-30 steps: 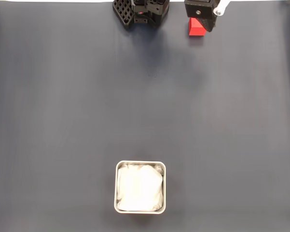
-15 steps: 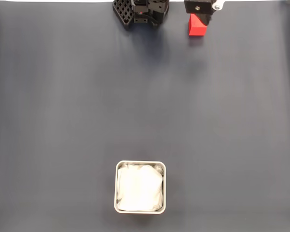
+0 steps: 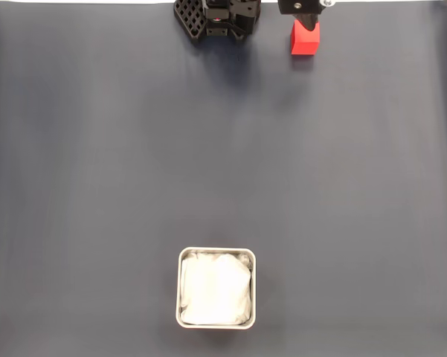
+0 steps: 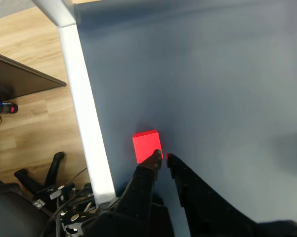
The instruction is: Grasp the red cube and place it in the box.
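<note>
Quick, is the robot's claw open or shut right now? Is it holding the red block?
Gripper: shut, fingertips nearly touching, holding nothing; the red cube sits on the table just beyond the tips.

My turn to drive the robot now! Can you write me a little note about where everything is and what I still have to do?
Gripper: fingertips nearly together, holding nothing, right at the near edge of the red cube in the wrist view.
Red cube: on the dark mat near the table's white edge; at the top of the fixed view, partly under the arm.
Box: far from the cube, at the bottom centre of the fixed view, with only its white cloth lining inside.
Done: nothing yet; the cube is not grasped.
Left: open the fingers, grasp the cube, carry it to the box, drop it in.
</note>
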Available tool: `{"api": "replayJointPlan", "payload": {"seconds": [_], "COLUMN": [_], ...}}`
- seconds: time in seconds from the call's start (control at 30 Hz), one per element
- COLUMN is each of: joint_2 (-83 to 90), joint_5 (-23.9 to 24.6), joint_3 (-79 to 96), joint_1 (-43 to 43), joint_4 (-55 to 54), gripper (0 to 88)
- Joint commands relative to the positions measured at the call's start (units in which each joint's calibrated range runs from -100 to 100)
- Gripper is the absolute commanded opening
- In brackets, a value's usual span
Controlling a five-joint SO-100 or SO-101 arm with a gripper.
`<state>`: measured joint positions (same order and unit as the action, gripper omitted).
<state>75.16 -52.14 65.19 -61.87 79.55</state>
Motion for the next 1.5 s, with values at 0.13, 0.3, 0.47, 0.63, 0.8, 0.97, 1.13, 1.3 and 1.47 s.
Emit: {"api": "replayJointPlan", "payload": {"seconds": [0.13, 0.3, 0.47, 0.63, 0.8, 0.97, 1.13, 1.3, 1.47], "joint_2": [2.31, 2.48, 3.35, 3.95, 4.04, 3.95, 3.95, 4.39, 5.25], "joint_5": [-1.66, -2.15, -3.22, -3.52, -4.00, -4.79, -5.52, -6.01, -6.94], "joint_3": [0.32, 0.78, 1.96, 3.33, 4.24, 4.79, 5.98, 7.44, 9.81], "joint_1": [-1.48, -1.84, -1.84, -1.34, -0.63, 0.93, 2.49, 3.06, 4.06], "joint_4": [1.02, 1.02, 0.94, 0.94, 0.94, 0.61, -0.95, -2.75, -4.39], "gripper": [2.8, 5.8, 10.6, 16.1, 20.2, 24.0, 26.8, 28.9, 30.1]}}
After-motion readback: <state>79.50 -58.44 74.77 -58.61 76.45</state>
